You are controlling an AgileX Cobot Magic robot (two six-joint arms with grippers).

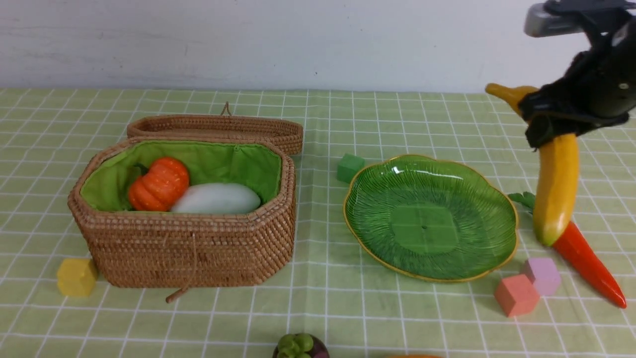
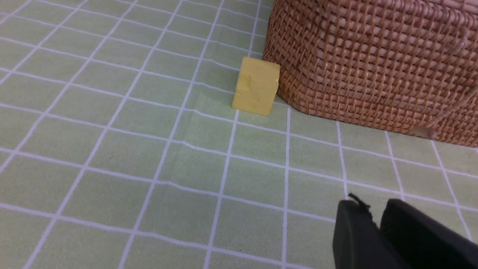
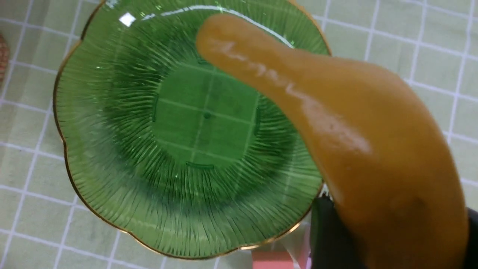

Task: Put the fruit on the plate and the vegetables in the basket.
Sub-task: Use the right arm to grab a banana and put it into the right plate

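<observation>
basket (image 1: pixel 194 253): rough woven wicker | lining (image 1: pixel 213 161): cloth | plate (image 1: pixel 425 223): glossy, ribbed, translucent

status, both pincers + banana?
Right pincer: gripping banana, aloft, right of plate. Left pincer: no load visible. Plate bare, nothing blocking it.

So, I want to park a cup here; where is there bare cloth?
Between basket and plate, nearer the robot; also beyond the plate. Crowded: the plate's right side, with pink cube, purple cube and carrot.
</observation>
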